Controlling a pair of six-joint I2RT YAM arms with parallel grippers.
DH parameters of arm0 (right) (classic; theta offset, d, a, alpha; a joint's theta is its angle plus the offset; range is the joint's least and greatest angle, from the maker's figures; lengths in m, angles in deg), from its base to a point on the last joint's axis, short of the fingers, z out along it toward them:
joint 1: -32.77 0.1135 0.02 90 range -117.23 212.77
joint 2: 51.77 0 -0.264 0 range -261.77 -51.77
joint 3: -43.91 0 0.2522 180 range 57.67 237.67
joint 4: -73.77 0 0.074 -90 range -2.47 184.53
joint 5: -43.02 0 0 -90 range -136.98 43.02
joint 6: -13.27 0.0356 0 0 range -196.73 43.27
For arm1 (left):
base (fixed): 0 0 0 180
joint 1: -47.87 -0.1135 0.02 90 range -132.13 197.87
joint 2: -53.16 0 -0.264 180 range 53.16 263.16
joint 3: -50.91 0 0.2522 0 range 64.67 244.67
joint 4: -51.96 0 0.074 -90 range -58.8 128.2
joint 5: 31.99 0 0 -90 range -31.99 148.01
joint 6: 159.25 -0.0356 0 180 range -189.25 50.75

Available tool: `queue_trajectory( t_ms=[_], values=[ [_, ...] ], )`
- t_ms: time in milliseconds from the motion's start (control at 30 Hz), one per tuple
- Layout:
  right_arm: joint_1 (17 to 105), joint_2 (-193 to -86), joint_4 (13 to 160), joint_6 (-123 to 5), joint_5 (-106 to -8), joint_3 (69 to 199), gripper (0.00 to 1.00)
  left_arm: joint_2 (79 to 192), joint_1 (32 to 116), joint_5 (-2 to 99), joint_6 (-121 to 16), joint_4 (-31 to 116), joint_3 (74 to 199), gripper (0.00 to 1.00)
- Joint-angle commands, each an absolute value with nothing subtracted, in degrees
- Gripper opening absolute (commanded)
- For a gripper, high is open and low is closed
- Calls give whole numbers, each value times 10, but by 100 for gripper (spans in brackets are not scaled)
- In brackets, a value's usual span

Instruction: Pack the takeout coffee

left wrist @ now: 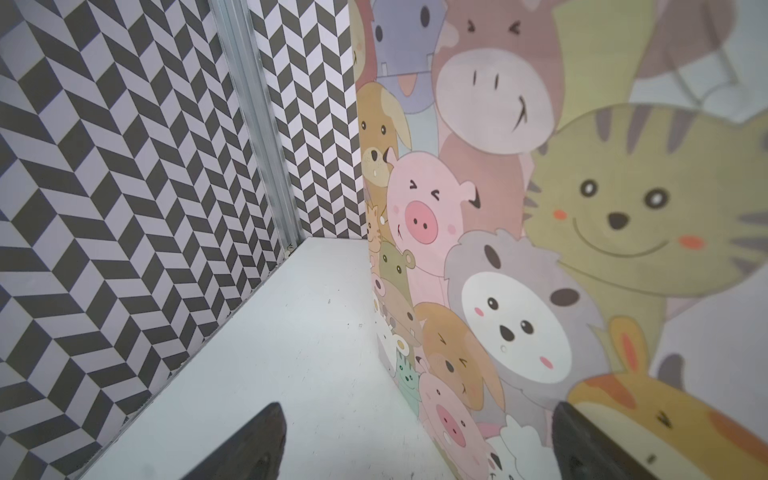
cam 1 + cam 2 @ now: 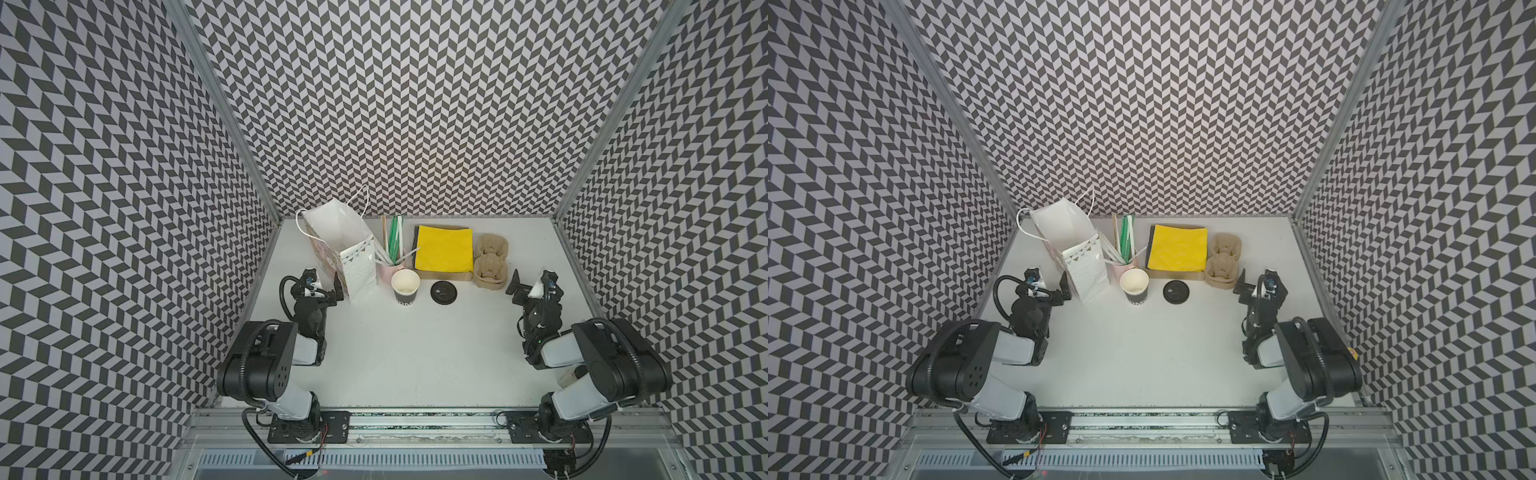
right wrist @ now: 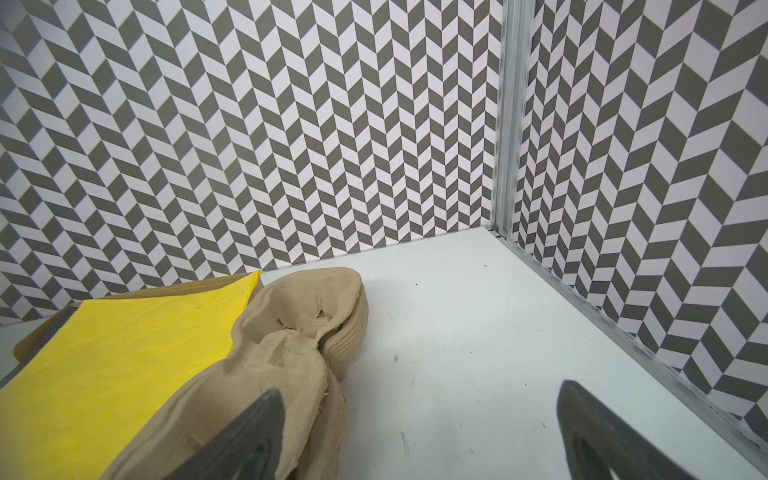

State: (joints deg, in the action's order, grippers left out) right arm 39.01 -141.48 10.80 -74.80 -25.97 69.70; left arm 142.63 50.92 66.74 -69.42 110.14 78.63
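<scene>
The takeout coffee cup (image 2: 405, 289) (image 2: 1134, 286), black with white lettering and a white inside, stands upright and uncovered at mid table in both top views. Its round black lid (image 2: 444, 293) (image 2: 1177, 291) lies flat just right of it. A paper bag (image 2: 345, 253) (image 2: 1075, 253) printed with cartoon animals (image 1: 540, 208) stands open to the left of the cup. My left gripper (image 2: 334, 291) (image 1: 417, 424) is open and empty, close beside the bag's printed side. My right gripper (image 2: 515, 287) (image 3: 419, 399) is open and empty, next to the cup carriers. Neither wrist view shows the cup.
A pink cup with straws (image 2: 390, 266) stands behind the coffee cup. Yellow napkins (image 2: 444, 251) (image 3: 124, 353) lie on a brown stack at the back. A stack of tan pulp cup carriers (image 2: 491, 262) (image 3: 291, 353) sits right of them. Patterned walls close in three sides.
</scene>
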Motion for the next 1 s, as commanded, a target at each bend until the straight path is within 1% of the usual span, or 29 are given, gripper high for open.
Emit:
queue_trajectory(
  t_ms=[0, 667, 800, 867, 967],
  values=[
    [391, -1421, 65, -753, -254, 690, 99, 1422, 511, 672, -697, 1117, 783, 100],
    [391, -1421, 65, -753, -254, 690, 99, 1422, 510, 669, -697, 1117, 783, 100],
    [391, -1420, 64, -753, -254, 689, 99, 1423, 498, 643, -693, 1105, 790, 100],
    [390, -1416, 46, -765, -271, 679, 99, 1423, 491, 627, -689, 1099, 792, 100],
    [393, -1390, 79, -767, -277, 677, 99, 1414, 488, 625, -687, 1125, 774, 100]
  ],
)
